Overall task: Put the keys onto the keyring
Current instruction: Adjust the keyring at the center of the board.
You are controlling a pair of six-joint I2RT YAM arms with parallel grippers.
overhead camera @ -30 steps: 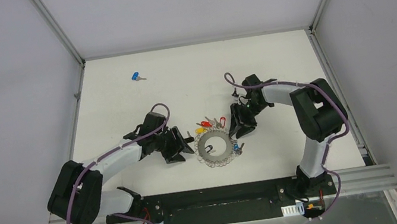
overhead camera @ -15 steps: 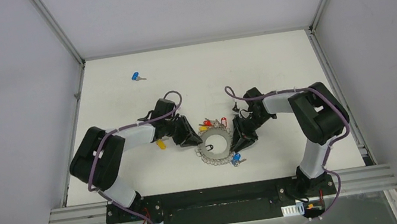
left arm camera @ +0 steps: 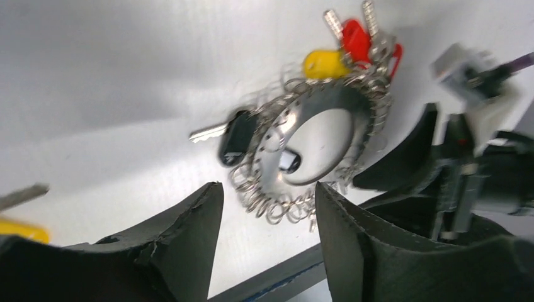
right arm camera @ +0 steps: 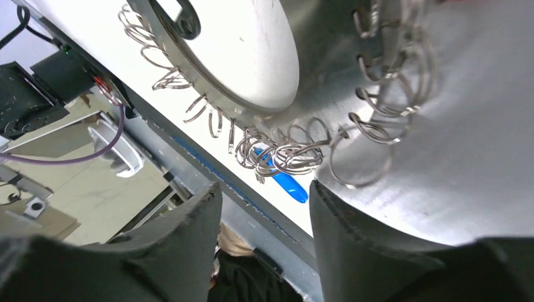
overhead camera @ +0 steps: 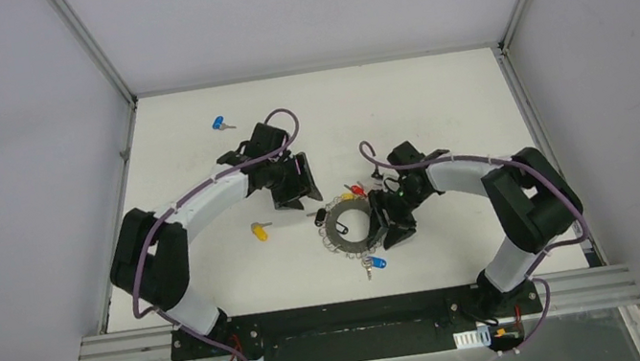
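Observation:
The keyring point(overhead camera: 339, 227) lies flat at mid table, a grey metal ring fringed with small silver rings and keys with red, yellow, black and blue heads. It also shows in the left wrist view point(left arm camera: 356, 107) and the right wrist view point(right arm camera: 327, 56). A loose yellow key point(overhead camera: 259, 233) lies left of the ring, at the edge of the left wrist view point(left arm camera: 19, 230). A loose blue key point(overhead camera: 218, 124) lies far back left. My left gripper point(overhead camera: 305, 186) point(left arm camera: 267, 189) is open and empty, just behind the ring's left side. My right gripper point(overhead camera: 387, 220) point(right arm camera: 264, 189) is open at the ring's right edge.
The table's near edge, with a metal rail point(overhead camera: 357, 315) and both arm bases, lies just in front of the ring. White walls with metal frame posts point(overhead camera: 91, 47) close the back and sides. A blue-headed key on the ring point(overhead camera: 376, 264) points toward the near edge.
My left gripper has drawn back from the ring's left side toward the far side, leaving the yellow key on the table. The ring has turned; my right gripper has moved a little toward the near edge.

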